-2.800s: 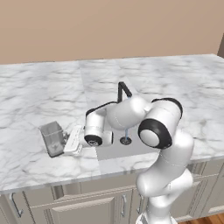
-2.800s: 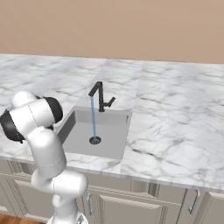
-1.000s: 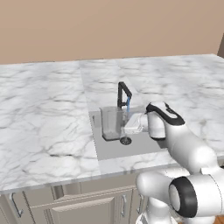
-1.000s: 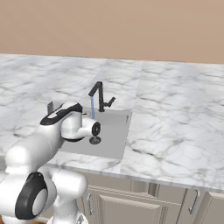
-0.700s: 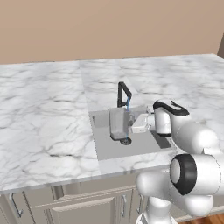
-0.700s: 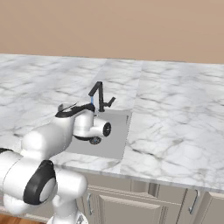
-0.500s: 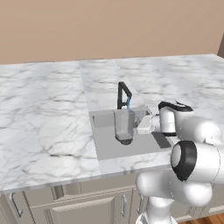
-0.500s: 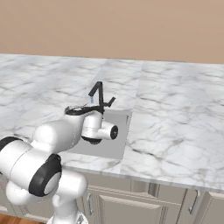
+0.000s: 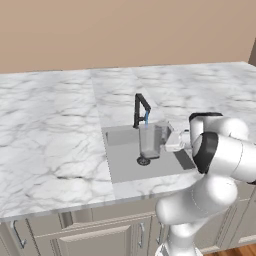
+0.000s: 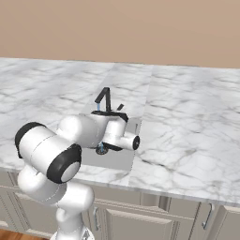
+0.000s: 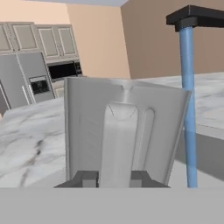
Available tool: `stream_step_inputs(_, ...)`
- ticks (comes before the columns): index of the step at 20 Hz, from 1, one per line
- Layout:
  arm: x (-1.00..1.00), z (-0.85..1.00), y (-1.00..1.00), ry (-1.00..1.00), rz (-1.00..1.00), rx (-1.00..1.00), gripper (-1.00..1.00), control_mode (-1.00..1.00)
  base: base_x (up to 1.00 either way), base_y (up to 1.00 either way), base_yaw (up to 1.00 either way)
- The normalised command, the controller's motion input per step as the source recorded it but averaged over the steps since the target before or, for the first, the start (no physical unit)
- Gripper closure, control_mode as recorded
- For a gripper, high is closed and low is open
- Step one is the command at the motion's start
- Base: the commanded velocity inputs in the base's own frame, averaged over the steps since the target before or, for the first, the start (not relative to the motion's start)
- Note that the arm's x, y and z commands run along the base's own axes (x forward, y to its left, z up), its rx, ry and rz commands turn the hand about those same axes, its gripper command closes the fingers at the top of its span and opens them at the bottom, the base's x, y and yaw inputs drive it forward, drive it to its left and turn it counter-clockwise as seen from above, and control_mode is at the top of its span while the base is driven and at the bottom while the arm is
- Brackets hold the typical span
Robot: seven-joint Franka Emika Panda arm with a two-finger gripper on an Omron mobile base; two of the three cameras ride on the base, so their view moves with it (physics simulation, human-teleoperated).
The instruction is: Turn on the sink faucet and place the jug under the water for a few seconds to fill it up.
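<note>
Your gripper (image 11: 113,177) holds the jug (image 9: 149,140) by its handle, upright over the sink (image 9: 120,162) near its middle, under the sink faucet (image 9: 141,108), the water (image 11: 188,105) just beside its rim.

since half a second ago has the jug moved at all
Yes. In the left base view the jug has shifted right, closer under the sink faucet spout.

The jug (image 9: 149,140) is clear greyish glass; the faucet (image 9: 141,107) is black, its water (image 11: 188,109) light blue. The worktop (image 9: 50,125) is white marble with grey veins, around a grey sink (image 9: 122,160).
</note>
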Motion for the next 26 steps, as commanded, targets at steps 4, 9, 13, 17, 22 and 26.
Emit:
stream_step_inputs(4, 0.31, -0.12, -0.19, 0.0, 0.0, 0.0, 1.0, -1.0, 0.0, 0.0, 0.0)
stream_step_inputs(9, 0.03, -0.08, -0.05, -0.01, 0.0, 0.0, 1.0, -1.0, 0.0, 0.0, 0.0)
stream_step_inputs(13, 0.07, -0.06, 0.0, 0.0, 0.0, 0.0, 1.0, -1.0, 0.0, 0.0, 0.0)
stream_step_inputs(17, 0.16, -0.08, 0.0, 0.0, 0.0, -0.01, 1.0, -1.0, 0.0, 0.0, 0.0)
stream_step_inputs(22, 0.17, -0.06, 0.0, 0.0, 0.0, -0.02, 1.0, -1.0, 0.0, 0.0, 0.0)
stream_step_inputs(26, 0.12, -0.05, 0.0, 0.0, 0.0, -0.02, 1.0, -1.0, 0.0, 0.0, 0.0)
